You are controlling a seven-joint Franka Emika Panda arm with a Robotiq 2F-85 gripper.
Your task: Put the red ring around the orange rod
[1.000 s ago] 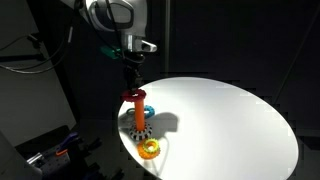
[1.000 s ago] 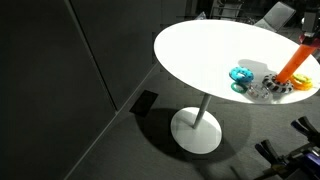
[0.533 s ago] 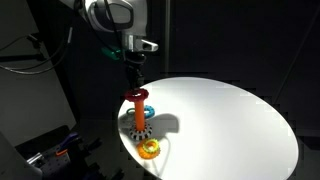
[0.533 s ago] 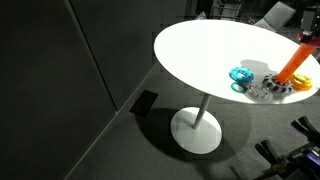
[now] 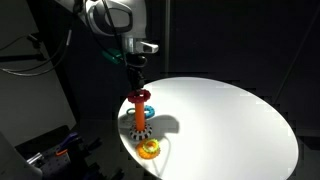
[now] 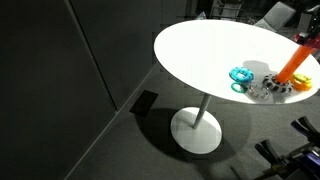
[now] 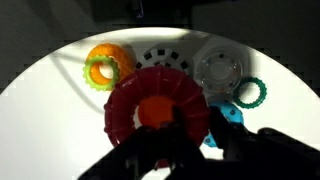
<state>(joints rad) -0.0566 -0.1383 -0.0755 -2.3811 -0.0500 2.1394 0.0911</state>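
We find the gripper (image 5: 138, 85) closed on the small red ring (image 5: 141, 96), holding it at the tip of the upright orange cylindrical rod (image 5: 137, 114) on the white round surface (image 5: 230, 115). In the wrist view the rod's tip shows inside the ring's opening.

**A lit table in a dark room**

A round white table (image 6: 200, 45) stands on a single white post with a disc foot (image 6: 196, 131), and its top is the brightest surface in both exterior views (image 5: 235, 115). The floor (image 6: 90, 150) is dark grey and holds the table's soft shadow. A dark panelled wall (image 6: 50, 60) fills the left of that frame. A flat black object (image 6: 145, 101) lies at its foot. Elsewhere the surroundings sink into near black.
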